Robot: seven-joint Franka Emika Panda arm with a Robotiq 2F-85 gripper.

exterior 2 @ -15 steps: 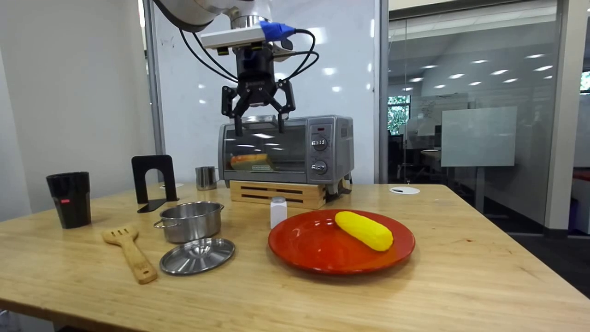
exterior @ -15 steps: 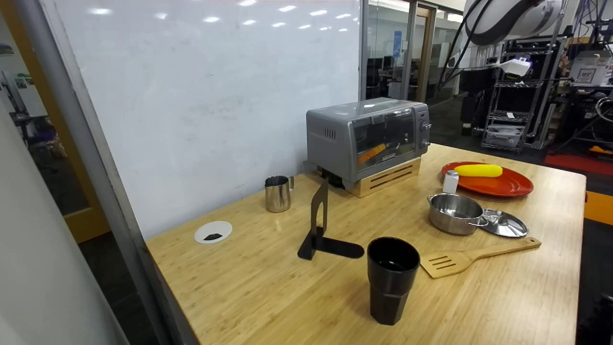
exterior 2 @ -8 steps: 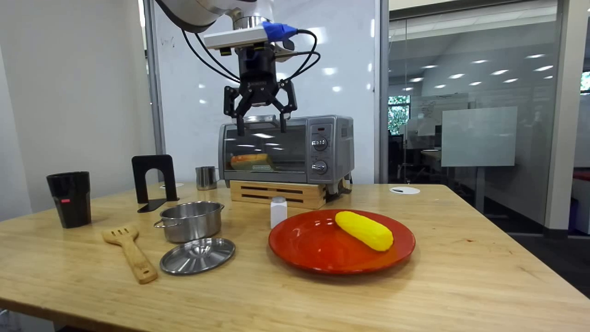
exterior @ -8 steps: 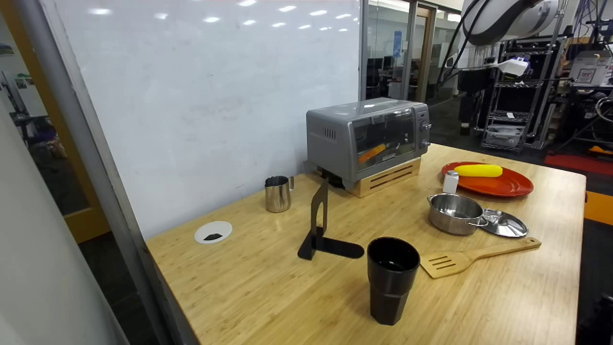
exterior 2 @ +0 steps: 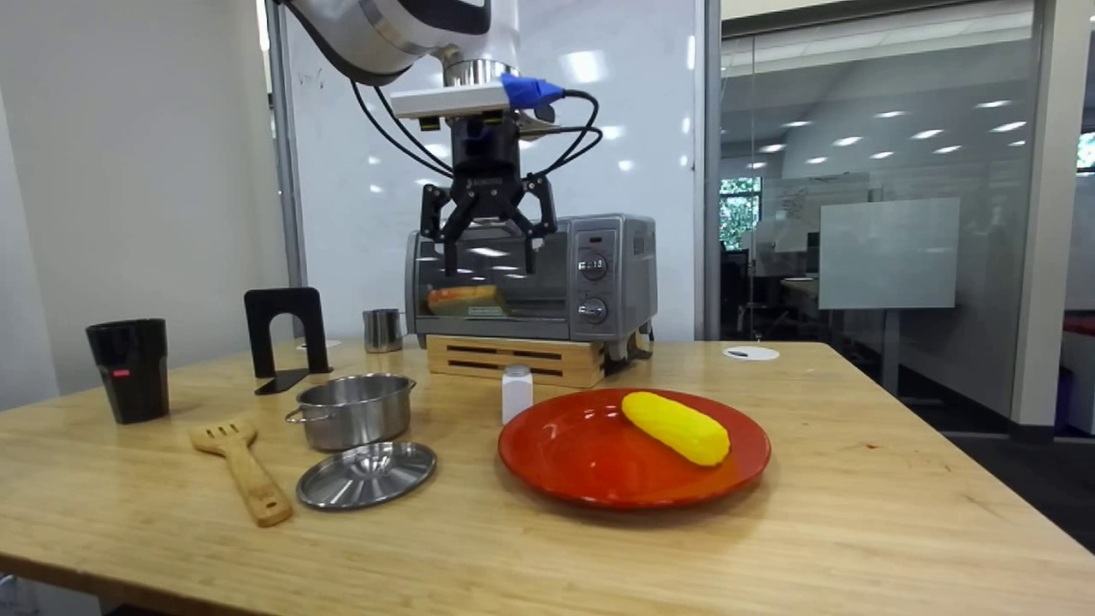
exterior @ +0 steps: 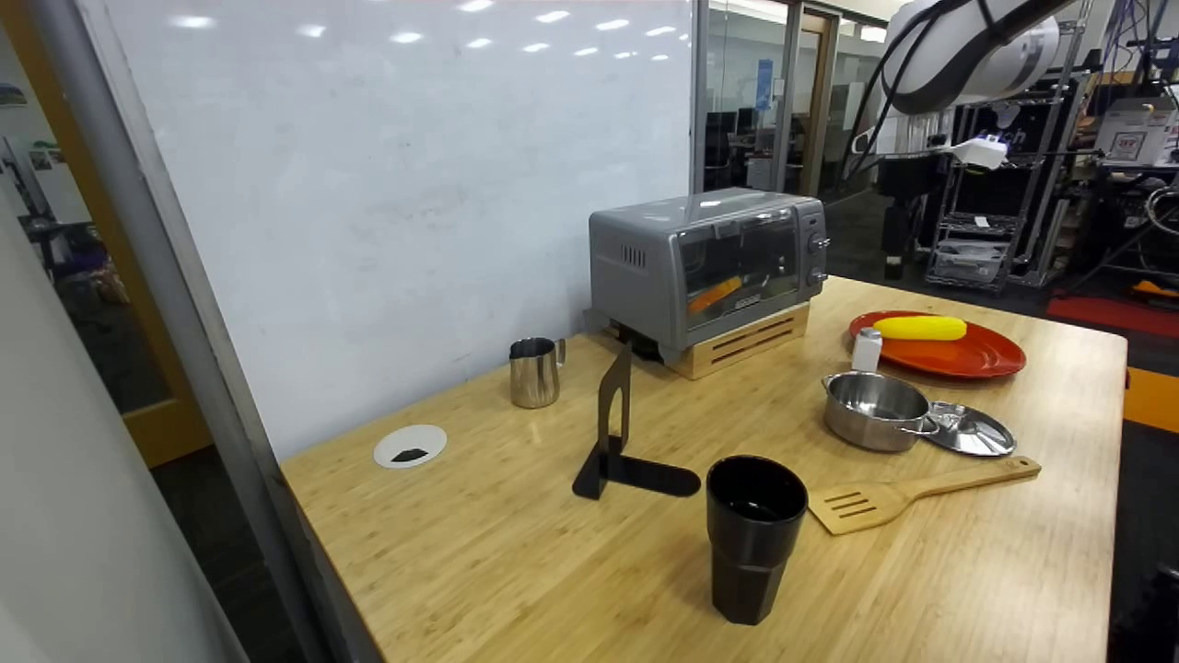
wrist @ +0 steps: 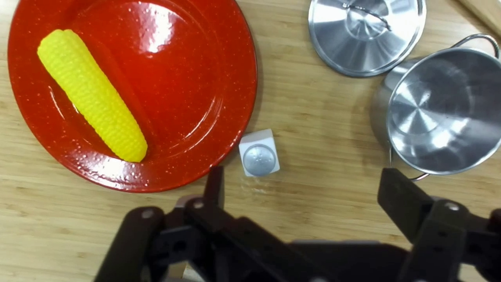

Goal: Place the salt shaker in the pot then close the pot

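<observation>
The end effector (exterior 2: 490, 259) hangs above the tabletop (exterior 2: 821, 513), released, its 2 fingers (wrist: 403, 203) spread well apart. The surface is pale, grained wood with a soft sheen. Behind it stands a glossy whiteboard (exterior: 405, 203); a plain light wall (exterior 2: 145, 197) and a glass partition (exterior 2: 890, 162) flank it in an exterior view. A wire rack (exterior: 976, 226) stands on the dark floor (exterior 2: 1052, 483) beyond the tabletop's edge.

By count, there is 1 white salt shaker (wrist: 259, 156), upright on the wood between the red plate (wrist: 188, 98) and the pot (wrist: 446, 113); whether it touches the plate I cannot tell. There is 1 steel pot, uncovered, with 2 handles (wrist: 479, 36), and 1 lid (wrist: 366, 35) lying just beside it. The 1 plate carries 1 yellow corn cob (wrist: 94, 96).

Further, I count 1 wooden spatula (exterior 2: 248, 475) near the lid, 1 black tumbler (exterior 2: 133, 372), 1 black bookend (exterior 2: 282, 302), 1 small steel cup (exterior: 534, 378), and 1 grey toaster oven (exterior: 707, 258) with 2 knobs (exterior 2: 593, 265), resting on 1 slotted wooden stand (exterior 2: 516, 358). Behind its door sits 1 partly orange item (exterior 2: 466, 301), details unclear. White discs (exterior 2: 757, 352) on the tabletop number 2, 1 partly hidden by the bookend.
</observation>
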